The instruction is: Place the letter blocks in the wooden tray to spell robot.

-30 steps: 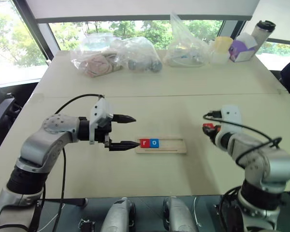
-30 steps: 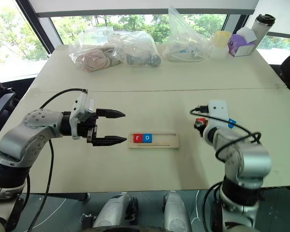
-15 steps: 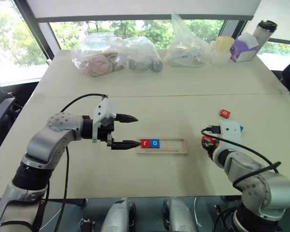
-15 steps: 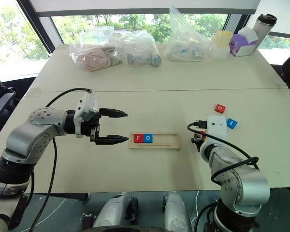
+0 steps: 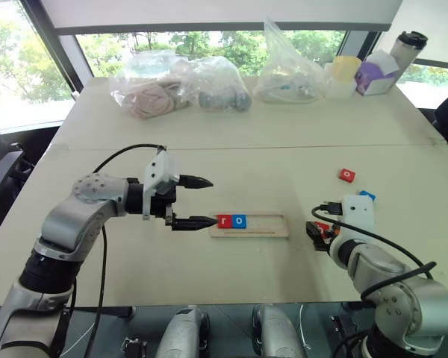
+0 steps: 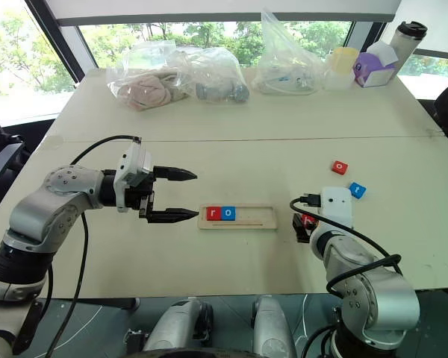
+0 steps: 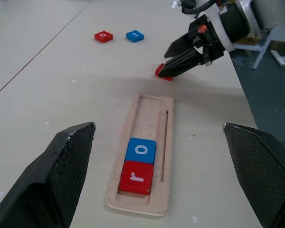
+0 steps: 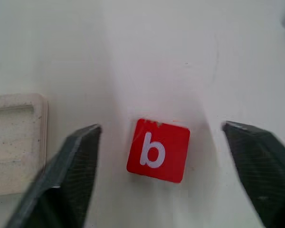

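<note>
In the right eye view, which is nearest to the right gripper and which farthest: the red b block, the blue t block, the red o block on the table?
1. Red b block, at the right gripper.
2. Blue t block, farther back, to the right.
3. Red o block, farthest back.

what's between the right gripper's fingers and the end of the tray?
Red b block lies on the table between the open right gripper fingers; only bare table from it to the wooden tray end, per right wrist view.

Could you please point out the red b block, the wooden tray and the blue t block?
red b block (image 8: 157,150): right wrist view, its lettered top.
wooden tray (image 7: 167,136): left wrist view, bare rim.
blue t block (image 6: 357,190): right eye view, its top.
</note>
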Robot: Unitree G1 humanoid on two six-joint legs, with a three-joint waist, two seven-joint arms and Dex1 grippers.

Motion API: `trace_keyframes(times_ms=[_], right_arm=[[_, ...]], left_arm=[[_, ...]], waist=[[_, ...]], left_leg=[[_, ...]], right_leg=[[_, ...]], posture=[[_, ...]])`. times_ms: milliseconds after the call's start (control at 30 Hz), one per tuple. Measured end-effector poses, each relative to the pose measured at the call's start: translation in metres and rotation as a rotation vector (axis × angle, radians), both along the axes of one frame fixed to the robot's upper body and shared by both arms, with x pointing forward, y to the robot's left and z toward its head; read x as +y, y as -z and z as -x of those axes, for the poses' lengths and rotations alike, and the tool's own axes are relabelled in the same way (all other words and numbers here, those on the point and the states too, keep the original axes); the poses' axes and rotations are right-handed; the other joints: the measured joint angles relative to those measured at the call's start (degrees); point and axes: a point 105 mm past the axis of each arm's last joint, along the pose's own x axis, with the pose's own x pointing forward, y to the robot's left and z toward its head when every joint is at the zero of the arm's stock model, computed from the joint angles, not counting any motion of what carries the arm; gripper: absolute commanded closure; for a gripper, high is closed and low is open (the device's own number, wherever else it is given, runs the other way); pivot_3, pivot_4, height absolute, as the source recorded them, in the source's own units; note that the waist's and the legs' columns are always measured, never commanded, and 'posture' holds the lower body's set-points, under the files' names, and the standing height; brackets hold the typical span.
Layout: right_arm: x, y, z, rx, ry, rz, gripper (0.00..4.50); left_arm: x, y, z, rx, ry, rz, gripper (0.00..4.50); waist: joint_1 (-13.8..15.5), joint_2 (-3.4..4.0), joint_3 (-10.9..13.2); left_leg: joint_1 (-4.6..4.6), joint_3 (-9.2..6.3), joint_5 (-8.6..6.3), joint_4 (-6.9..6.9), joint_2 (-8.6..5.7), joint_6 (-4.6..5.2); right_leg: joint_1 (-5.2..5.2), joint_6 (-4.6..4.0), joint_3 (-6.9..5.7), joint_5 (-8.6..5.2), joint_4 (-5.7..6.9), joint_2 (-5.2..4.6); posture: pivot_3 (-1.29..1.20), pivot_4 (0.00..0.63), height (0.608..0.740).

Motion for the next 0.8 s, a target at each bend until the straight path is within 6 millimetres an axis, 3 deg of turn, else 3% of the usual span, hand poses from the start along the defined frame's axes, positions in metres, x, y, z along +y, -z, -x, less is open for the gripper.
trace_keyframes(times_ms=[67, 200, 333, 433, 567, 800], right_arm=[[0.002, -0.009, -0.004, -0.016, -0.094, 0.029, 0.05], [0.011, -0.046, -0.017, -0.038, -0.423, 0.08, 0.05], [-0.001, -0.066, -0.004, 0.086, -0.752, 0.239, 0.05], [-0.017, -0.054, 0.005, 0.214, -0.922, 0.254, 0.05], [-0.036, -0.042, -0.001, 0.256, -1.066, 0.277, 0.05], [-0.044, -0.025, -0.015, 0.262, -1.197, 0.361, 0.05]], left_arm=[[0.0, 0.0, -0.001, -0.001, -0.001, 0.0, 0.0], [0.0, -0.001, -0.001, -0.007, -0.001, -0.002, 0.0], [0.0, -0.001, -0.002, -0.008, -0.003, -0.002, 0.0], [0.0, 0.0, -0.003, -0.007, -0.008, -0.004, 0.0], [0.0, 0.0, -0.004, -0.01, -0.012, -0.004, 0.0], [0.001, 0.0, -0.005, -0.014, -0.031, -0.005, 0.0]], waist=[[0.0, 0.02, 0.0], [-0.1, -0.17, 0.3], [0.5, -0.29, 0.5], [0.4, -0.31, 0.5], [-0.1, -0.32, 0.5], [0.3, -0.31, 0.6]], left_leg=[[-0.01, 0.03, 0.0, 0.0, -0.02, 0.0], [0.0, 0.0, 0.0, 0.0, 0.0, 0.01], [-0.07, -0.1, -0.01, -0.21, -0.04, 0.02], [-0.11, -0.05, -0.08, -0.29, -0.06, 0.12], [-0.15, 0.16, -0.11, -0.21, -0.08, 0.18], [-0.12, 0.04, -0.07, -0.17, -0.07, 0.11]], right_leg=[[-0.01, 0.0, 0.02, 0.0, -0.02, -0.03], [0.03, 0.02, 0.0, -0.01, -0.1, -0.02], [0.01, 0.29, -0.09, -0.2, -0.18, -0.03], [0.09, 0.4, -0.08, -0.23, -0.46, -0.03], [0.18, 0.58, -0.02, -0.1, -0.76, -0.1], [0.18, 0.52, -0.04, -0.08, -0.67, -0.11]], posture=[[0.0, 0.15, 0.74], [0.0, 0.15, 0.74], [0.0, 0.15, 0.74], [0.0, 0.15, 0.74], [0.0, 0.15, 0.74], [0.0, 0.15, 0.74]])
